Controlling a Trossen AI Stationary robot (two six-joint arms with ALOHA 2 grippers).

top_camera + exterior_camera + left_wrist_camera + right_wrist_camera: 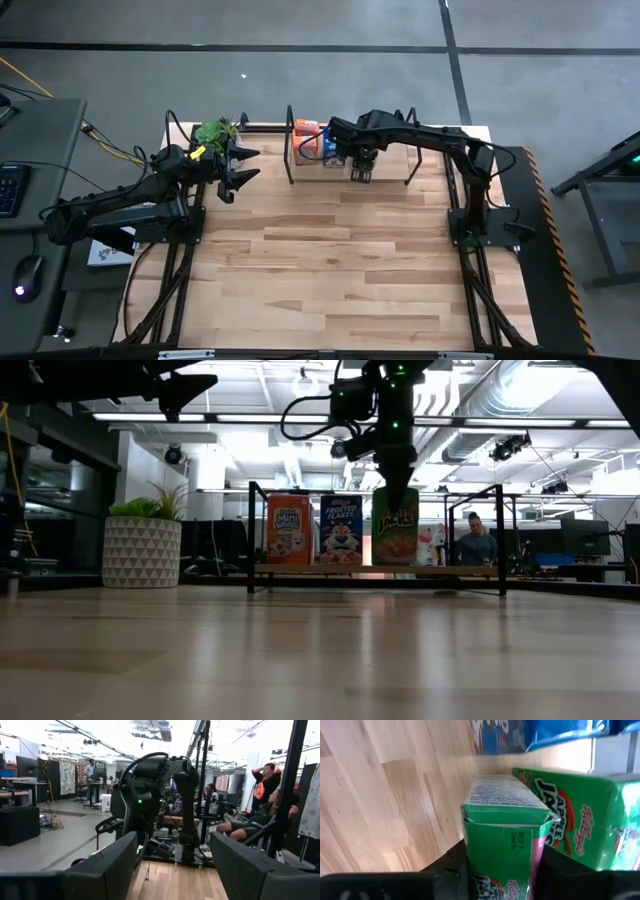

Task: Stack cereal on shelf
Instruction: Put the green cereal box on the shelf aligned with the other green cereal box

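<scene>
A black rod shelf (470, 570) stands at the table's far side. An orange cereal box (288, 530) and a blue one (341, 530) stand upright on its board. My right gripper (395, 480) hangs over the board beside the blue box, shut on a green cereal box (395, 530). The right wrist view shows a second green box (580, 820) close beside the held one (502, 820). My left gripper (238, 170) is open, raised near the table's far left by the potted plant. Another orange box is in view behind the first. My right gripper (502, 865) pinches the green box's upper end (495, 845) between its two fingers, one on each opposite face. The fingers come from above, pointing down. The box hangs upright, its lower edge (395, 563) level with the shelf board; whether it rests there I cannot tell.
A potted green plant (142, 540) in a patterned white pot stands at the far left, just beside the left gripper. The shelf's upright end frames (251, 535) (500, 535) bound the board. Wooden tabletop (330, 260) stretches toward the near edge. A person (475, 545) sits beyond the table.
</scene>
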